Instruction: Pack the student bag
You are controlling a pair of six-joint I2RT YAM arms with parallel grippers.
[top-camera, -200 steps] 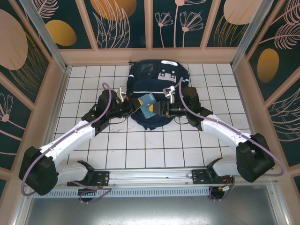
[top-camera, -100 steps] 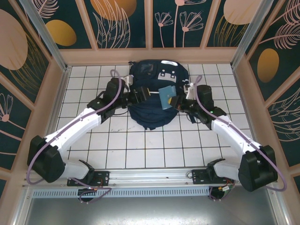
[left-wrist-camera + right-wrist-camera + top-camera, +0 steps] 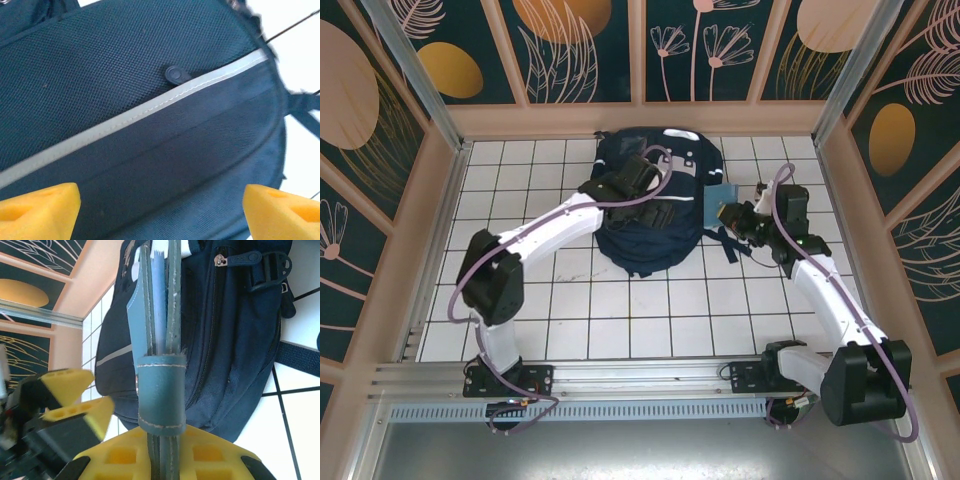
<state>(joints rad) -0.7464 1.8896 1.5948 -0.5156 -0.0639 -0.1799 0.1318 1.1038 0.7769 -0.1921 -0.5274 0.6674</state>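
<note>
**Bag at the far wall, booklet in the right jaws**

The student bag [image 3: 640, 245] lies on the tiled table [image 3: 570, 320] near the back wall. The left gripper [image 3: 160, 210] hovers over its reflective stripe, jaws spread wide. The right gripper [image 3: 162, 452] clamps a blue-green booklet [image 3: 157, 365] edge-up, just beside the bag.

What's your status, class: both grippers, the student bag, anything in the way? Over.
Left gripper open over student bag. Right gripper shut on blue notebook, beside bag. Left arm lies across bag, possibly in the way.
</note>
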